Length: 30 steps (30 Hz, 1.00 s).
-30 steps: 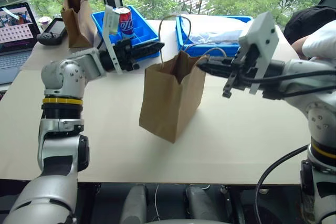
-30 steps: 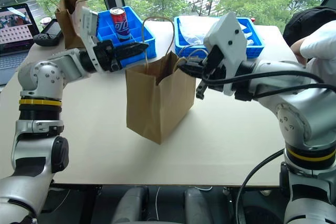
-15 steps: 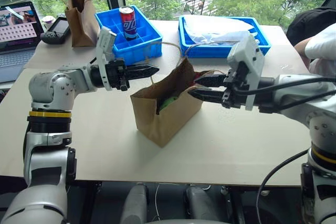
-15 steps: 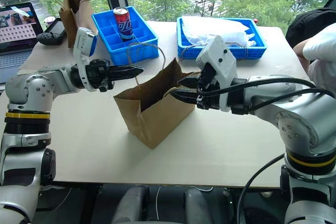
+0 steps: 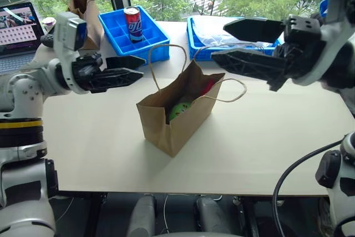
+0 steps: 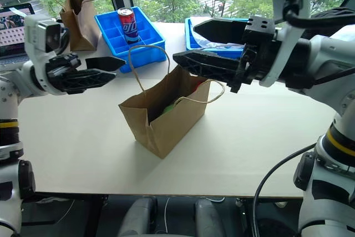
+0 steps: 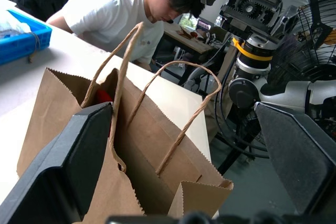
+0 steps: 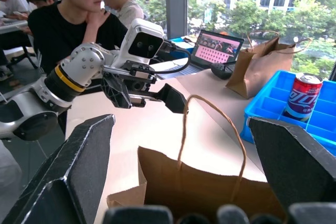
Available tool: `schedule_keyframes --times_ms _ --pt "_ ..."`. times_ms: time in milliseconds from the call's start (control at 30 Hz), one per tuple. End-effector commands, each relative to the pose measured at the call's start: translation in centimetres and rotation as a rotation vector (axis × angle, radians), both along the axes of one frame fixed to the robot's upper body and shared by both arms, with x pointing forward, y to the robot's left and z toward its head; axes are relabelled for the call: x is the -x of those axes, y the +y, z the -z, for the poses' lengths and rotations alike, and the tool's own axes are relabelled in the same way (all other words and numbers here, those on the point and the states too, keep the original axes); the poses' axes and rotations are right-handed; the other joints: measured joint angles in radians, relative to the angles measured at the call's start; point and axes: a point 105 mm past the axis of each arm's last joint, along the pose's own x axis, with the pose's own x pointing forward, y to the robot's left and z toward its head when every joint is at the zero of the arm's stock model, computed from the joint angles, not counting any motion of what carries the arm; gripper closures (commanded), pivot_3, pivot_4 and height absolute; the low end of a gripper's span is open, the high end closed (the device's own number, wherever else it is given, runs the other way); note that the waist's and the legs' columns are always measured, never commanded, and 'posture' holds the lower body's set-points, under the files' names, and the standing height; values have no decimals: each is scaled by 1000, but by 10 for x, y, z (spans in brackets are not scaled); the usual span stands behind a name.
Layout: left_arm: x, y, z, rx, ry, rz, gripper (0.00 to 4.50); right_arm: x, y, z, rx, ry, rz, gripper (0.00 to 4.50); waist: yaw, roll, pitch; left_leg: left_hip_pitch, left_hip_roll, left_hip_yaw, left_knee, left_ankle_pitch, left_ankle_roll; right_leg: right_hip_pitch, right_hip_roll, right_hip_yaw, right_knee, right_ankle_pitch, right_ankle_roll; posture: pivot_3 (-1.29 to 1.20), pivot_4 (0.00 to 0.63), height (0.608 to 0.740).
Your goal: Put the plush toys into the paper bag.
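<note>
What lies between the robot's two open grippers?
The paper bag, standing between left gripper and right gripper, toys inside; seen in both eye views.

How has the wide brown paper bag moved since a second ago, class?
Yes. The wide brown paper bag has dropped from hanging above the white table to resting on it, nearer the table's front edge.

I see the paper bag [image 5: 176, 112] standing at the centre of the frame on the table [image 5: 266, 148], with both plush toys inside it: the rounded lump [image 5: 178, 110] toward the lower left, the chili-pepper toy [image 5: 206, 86] toward the upper right. My left gripper [image 5: 128, 69] hangs left of the bag, my right gripper [image 5: 233, 41] above and to its right, both apart from it. Behind the bag sit two trays: the left tray [image 5: 113, 29] holds a can [image 5: 132, 24], the right tray [image 5: 195, 40] crumpled plastic [image 5: 222, 36]. A second bag [image 5: 83, 12] and a laptop [image 5: 19, 34] occupy the upper left.
</note>
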Motion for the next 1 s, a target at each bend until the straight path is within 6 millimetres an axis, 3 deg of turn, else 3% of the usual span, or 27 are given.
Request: schedule_keyframes --times_ms 33,167,200,300,333,467,600,667,833,1000 --pt "13 27 0 -87 -106 -54 14 8 -37 22 153 83 120 0 7 0 0 0 0 0 0 0 1 0 0 0 -1 0 0 0 150 698" --pt "21 40 26 -165 -70 -98 14 3 -58 66 284 214 219 0 7 0 0 0 0 2 0 -2 3 1 -1 0 -2 -1 -1 0 150 698" --pt "23 39 33 -176 -70 -105 0 6 -56 76 289 245 197 506 5 0 0 1 1 2 0 -2 3 1 -1 0 -1 -1 -1 0 150 698" --pt "32 32 50 -170 -30 -102 0 15 -38 109 320 330 99 1223 -2 0 0 1 2 4 1 -2 3 0 0 1 0 0 -2 0 150 698" --pt "35 28 55 -162 -22 -96 0 15 -30 119 323 341 75 1726 -3 0 0 2 4 4 1 -2 3 1 1 1 0 0 -3 0 150 698" --pt "44 14 69 -142 14 -80 0 10 -4 137 305 333 29 3081 -6 0 0 4 5 5 1 -2 3 1 2 1 1 0 -3 0 150 698" --pt "47 5 76 -136 13 -96 0 -7 26 137 208 257 34 4457 -5 0 0 3 4 5 1 -1 3 1 2 2 1 0 -3 0 150 698" --pt "49 0 76 -115 24 -98 0 -15 38 137 155 229 57 4457 -3 0 0 3 4 4 1 -1 3 1 2 1 1 0 -3 0 150 698" --pt "52 -9 91 -119 63 -107 0 -14 69 138 69 225 15 4457 -1 0 0 3 4 4 1 -1 3 1 2 1 1 0 -3 0 150 698" --pt "48 -19 91 -66 53 -137 0 -17 81 145 38 234 12 4457 4 0 0 3 4 3 1 -1 3 2 2 1 1 0 -3 0 150 698"
